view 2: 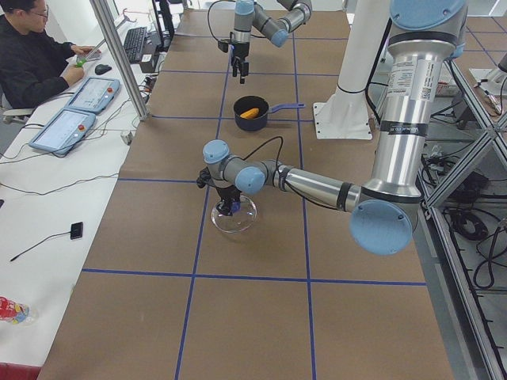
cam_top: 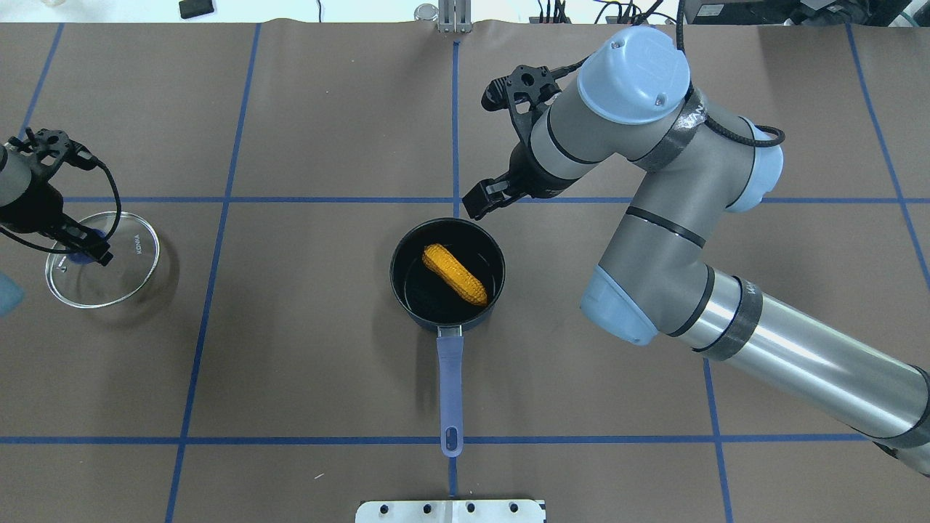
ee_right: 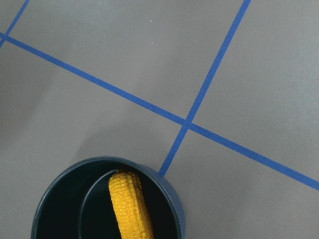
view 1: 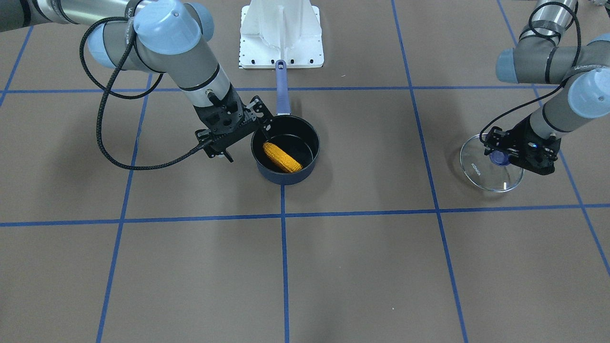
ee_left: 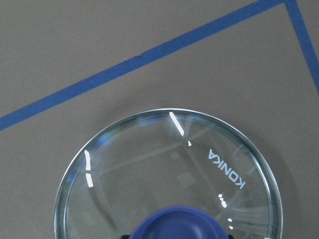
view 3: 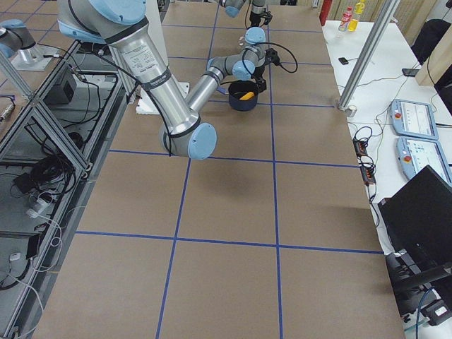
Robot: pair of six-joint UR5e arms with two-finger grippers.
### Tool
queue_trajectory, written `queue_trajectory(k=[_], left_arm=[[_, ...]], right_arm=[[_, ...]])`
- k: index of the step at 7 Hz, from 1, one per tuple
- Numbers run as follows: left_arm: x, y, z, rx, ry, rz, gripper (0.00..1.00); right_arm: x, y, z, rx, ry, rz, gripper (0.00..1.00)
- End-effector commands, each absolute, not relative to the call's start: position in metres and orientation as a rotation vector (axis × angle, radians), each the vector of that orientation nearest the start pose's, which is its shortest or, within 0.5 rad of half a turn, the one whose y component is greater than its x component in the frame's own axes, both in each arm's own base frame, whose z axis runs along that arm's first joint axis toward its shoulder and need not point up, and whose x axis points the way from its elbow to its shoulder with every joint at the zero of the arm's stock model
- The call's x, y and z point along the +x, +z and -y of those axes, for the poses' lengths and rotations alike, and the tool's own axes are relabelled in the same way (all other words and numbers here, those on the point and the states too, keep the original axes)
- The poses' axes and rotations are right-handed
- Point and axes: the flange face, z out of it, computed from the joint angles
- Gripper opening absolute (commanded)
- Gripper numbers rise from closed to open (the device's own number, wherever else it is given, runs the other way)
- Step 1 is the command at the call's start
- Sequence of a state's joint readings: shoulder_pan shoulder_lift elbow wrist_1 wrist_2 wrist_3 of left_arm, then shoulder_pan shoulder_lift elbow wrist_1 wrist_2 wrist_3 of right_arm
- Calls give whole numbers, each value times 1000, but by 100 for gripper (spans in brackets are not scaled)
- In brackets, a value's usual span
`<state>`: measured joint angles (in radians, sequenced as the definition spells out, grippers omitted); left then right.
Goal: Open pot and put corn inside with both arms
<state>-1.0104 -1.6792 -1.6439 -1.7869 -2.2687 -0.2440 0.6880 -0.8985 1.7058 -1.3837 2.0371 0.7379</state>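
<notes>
**Corn in the uncovered pot**

We see the corn [cam_top: 455, 274] lying inside the pot [cam_top: 404, 294]. Just beyond, the right claw [cam_top: 483, 200] hangs spread and empty. Well aside, the left claw [cam_top: 86, 250] meets the lid [cam_top: 138, 270]; its wrist view shows the glass and the knob [ee_left: 179, 224], which the claw grips.

Two arms work at one desk [cam_top: 290, 363]: one left arm [view 2: 317, 184] and one right arm [cam_top: 654, 240]; each carries one tool, so there are two tools, the left tool [cam_top: 86, 253] and the right tool [cam_top: 483, 200]; one pot [view 1: 286, 177] stands just beside and below the right tool; one corn [cam_top: 455, 274] lies in that pot; one glass lid [cam_top: 127, 276] with one blue knob [ee_left: 179, 224] sits under the left tool; one white base plate [view 1: 281, 33] lies well apart from both tools; at one side bench [view 2: 47, 206], far from either tool, one person [view 2: 32, 55] sits by two control tablets [view 2: 89, 93] and one keyboard [view 2: 135, 39]
</notes>
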Motion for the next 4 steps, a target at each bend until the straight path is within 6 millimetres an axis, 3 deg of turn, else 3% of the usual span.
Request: queue_trajectory(k=[1, 4], left_arm=[[237, 546, 506, 82, 441, -790, 84], [236, 541, 506, 94, 448, -793, 97]], right_arm=[[-454, 179, 494, 367, -358, 1001, 100], [-439, 181, 507, 382, -348, 994, 100]])
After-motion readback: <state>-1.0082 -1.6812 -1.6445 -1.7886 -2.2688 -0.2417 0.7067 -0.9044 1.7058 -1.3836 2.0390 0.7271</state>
